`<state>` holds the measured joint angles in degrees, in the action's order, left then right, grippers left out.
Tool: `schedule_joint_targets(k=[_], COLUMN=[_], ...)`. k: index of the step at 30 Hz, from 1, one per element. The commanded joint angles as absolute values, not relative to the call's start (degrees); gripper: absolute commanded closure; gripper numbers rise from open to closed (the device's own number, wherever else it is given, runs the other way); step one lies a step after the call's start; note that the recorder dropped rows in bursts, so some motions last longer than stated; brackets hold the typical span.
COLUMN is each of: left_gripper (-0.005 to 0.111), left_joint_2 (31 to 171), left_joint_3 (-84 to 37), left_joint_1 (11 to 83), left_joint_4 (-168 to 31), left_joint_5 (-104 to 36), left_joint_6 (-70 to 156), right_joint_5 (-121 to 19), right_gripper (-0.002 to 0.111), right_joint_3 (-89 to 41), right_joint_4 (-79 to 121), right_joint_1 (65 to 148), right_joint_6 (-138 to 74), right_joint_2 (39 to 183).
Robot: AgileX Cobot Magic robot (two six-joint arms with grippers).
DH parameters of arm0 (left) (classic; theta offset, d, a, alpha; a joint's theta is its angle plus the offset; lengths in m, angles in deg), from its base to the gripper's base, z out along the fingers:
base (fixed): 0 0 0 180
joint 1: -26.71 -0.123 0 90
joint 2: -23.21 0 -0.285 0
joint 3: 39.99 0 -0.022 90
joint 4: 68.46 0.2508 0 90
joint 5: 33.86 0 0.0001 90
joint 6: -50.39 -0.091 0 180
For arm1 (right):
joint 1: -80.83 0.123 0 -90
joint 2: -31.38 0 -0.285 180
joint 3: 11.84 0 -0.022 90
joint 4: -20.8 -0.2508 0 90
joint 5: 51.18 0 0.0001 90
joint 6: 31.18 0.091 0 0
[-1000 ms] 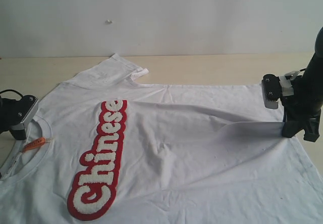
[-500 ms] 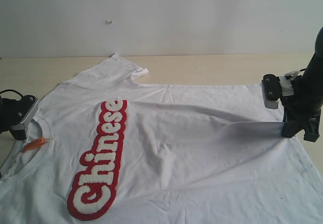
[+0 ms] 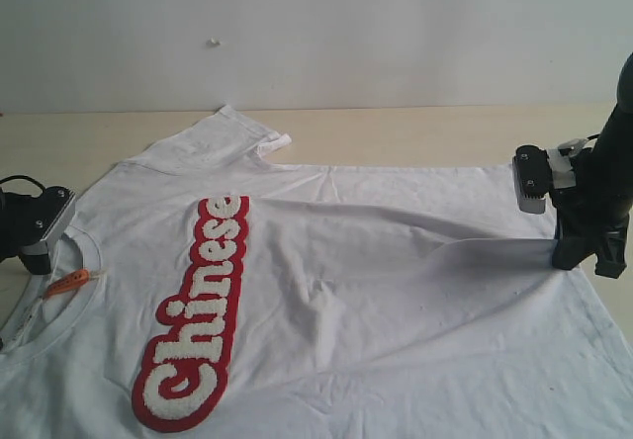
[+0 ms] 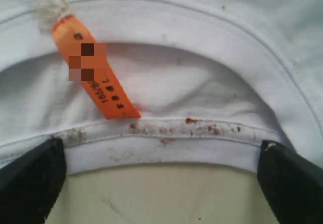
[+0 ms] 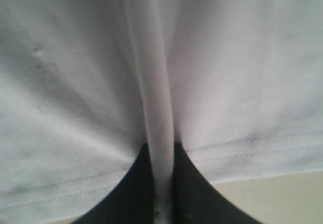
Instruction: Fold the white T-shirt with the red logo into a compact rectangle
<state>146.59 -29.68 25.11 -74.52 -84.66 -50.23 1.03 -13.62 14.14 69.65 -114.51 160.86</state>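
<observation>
Main readable text: red logo (image 3: 195, 310) spells "Chinese", fuzzy white bubble letters with a thick red outline, a long rounded strip. The strip's long axis runs from the near edge of the exterior view (the "C") to the far side (the last "e"), tilted a little right. It sits on the chest of the white T-shirt (image 3: 376, 291), which is soft thin cotton, lightly creased, spread front-up on the pale wood-tone desk (image 3: 396, 132). The shirt's long axis runs left to right across the exterior view, with the neck at left and the hem (image 3: 593, 301) at right. One short sleeve (image 3: 223, 137) points to the far side, toward the white wall (image 3: 316, 34). The near side of the shirt is cut off by the frame. An orange tag (image 4: 96, 70), a narrow flat strip, hangs on a pale string (image 4: 48, 4) inside the neck. Its small dark print is partly pixelated, but a size starting "165/8" can be read. The collar (image 4: 166, 148) is a curved band with a stitched seam, and brownish specks run along that seam. The left hand (image 4: 161, 183) is at the neck with its black fingers (image 4: 30, 178) spread wide. One finger sits at each end of the stretch of collar in view, and nothing is gripped. The right hand (image 5: 161, 193) is clamped narrow on a pinched ridge of cloth at the hem, where a double stitch line shows. In the exterior view the cloth tents up off the desk toward that hand.
</observation>
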Motion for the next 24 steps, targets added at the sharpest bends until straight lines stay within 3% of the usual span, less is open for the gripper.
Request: schedule_joint_targets(k=[1,15,17,22,24], left_gripper=[0.004,0.006,0.022,0.106,0.107], left_joint_2=[148.3,148.6,148.6,148.6,148.6], left_joint_3=[-29.3,-29.3,-29.3,-29.3,-29.3], left_joint_1=[25.1,25.1,25.1,25.1,25.1], left_joint_4=[-74.8,-76.5,-76.5,-76.5,-76.3], left_joint_5=[-84.2,-81.9,-82.0,-87.1,-87.3], left_joint_6=[-50.0,-50.0,-49.9,-50.0,-49.9], right_joint_5=[1.0,1.0,1.0,1.0,1.0], right_gripper=[0.108,0.108,0.108,0.108,0.108], right_joint_3=[-14.9,-14.9,-14.9,-14.9,-14.9], right_joint_4=[15.1,14.8,14.8,14.8,14.8], right_joint_1=[69.5,69.5,69.5,69.5,69.5], right_joint_6=[-114.3,-113.9,-113.9,-113.9,-113.9], right_joint_2=[163.9,163.9,163.9,163.9,163.9])
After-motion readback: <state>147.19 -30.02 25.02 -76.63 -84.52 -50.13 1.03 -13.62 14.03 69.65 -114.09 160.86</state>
